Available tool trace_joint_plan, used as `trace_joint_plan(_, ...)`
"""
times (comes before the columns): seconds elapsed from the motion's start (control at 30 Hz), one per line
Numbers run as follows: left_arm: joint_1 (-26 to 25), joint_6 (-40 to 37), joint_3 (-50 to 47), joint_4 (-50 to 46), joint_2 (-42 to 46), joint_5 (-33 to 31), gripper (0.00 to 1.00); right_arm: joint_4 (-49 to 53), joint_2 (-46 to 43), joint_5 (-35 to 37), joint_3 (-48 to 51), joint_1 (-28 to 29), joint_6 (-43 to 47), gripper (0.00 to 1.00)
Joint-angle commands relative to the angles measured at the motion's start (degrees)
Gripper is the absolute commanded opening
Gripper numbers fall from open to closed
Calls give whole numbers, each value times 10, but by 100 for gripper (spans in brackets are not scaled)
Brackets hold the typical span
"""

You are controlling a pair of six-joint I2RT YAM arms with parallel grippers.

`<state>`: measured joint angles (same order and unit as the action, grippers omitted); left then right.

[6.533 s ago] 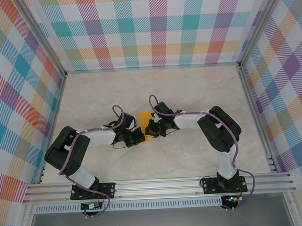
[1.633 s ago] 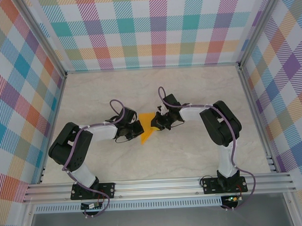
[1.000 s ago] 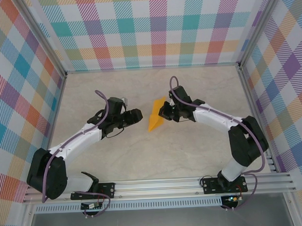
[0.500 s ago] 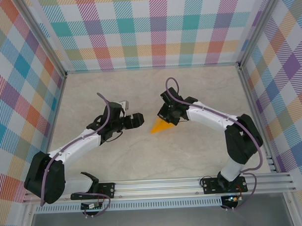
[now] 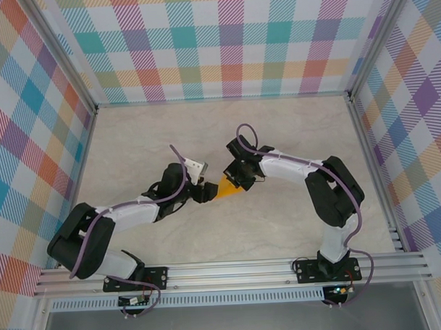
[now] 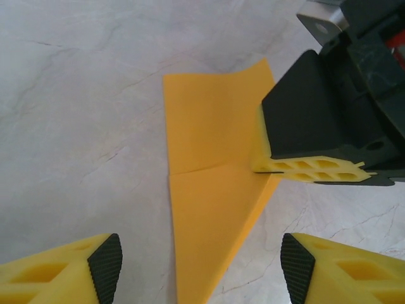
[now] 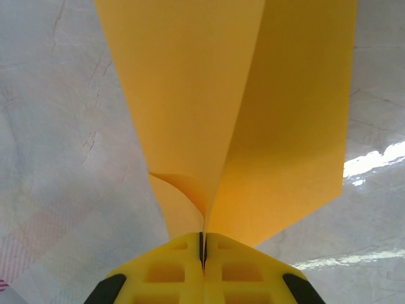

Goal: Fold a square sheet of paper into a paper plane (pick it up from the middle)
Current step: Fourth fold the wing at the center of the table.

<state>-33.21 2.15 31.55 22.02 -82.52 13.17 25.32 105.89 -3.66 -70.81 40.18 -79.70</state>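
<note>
The square sheet of paper is orange and folded into a pointed wedge with a centre crease, lying low over the table's middle. My right gripper is shut on its wide end; in the right wrist view the paper fans out from the closed fingertips of this gripper. My left gripper is open and faces the paper's pointed tip, which lies between its fingers without touching them. From the left wrist the paper has a cross crease and the right gripper's fingers pinch its right edge. Seen from above, the left gripper sits just left of the tip.
The marbled tabletop is fenced by aluminium rails and checked walls. Both arms bend in toward the middle, with the left elbow near the front left and the right elbow at the right.
The right gripper has carried the paper a little left and toward the front. The left gripper has swung in toward the front until its fingers flank the paper's tip.
</note>
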Motion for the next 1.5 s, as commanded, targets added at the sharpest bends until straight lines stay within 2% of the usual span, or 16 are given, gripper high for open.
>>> trace_joint_plan(0.0,-10,-76,-18,116,-36,34,66,1,7,-26,-23,3,-25,0)
trace_joint_plan(0.3,-11,-88,-25,201,-119,58,54,26,26,-51,-50,-3,-19,0)
trace_joint_plan(0.6,-10,-63,-42,274,-162,68,39,24,28,-70,-50,-9,-14,0)
trace_joint_plan(0.97,-10,-63,-36,284,-178,84,23,32,33,-93,-58,-16,-3,0)
trace_joint_plan(1.07,-10,-61,-33,273,-178,97,21,34,31,-93,-57,-20,3,1)
trace_joint_plan(1.17,-10,-59,-31,268,-179,99,18,35,31,-102,-59,-24,18,8)
trace_joint_plan(1.23,-10,-58,-32,267,-180,99,16,36,26,-104,-59,-27,33,16)
trace_joint_plan(1.37,-10,-48,-29,261,-183,101,14,-8,-20,-94,-18,-39,70,43)
trace_joint_plan(1.47,-10,-36,-26,256,-186,106,14,-50,-70,-72,25,-44,117,55)
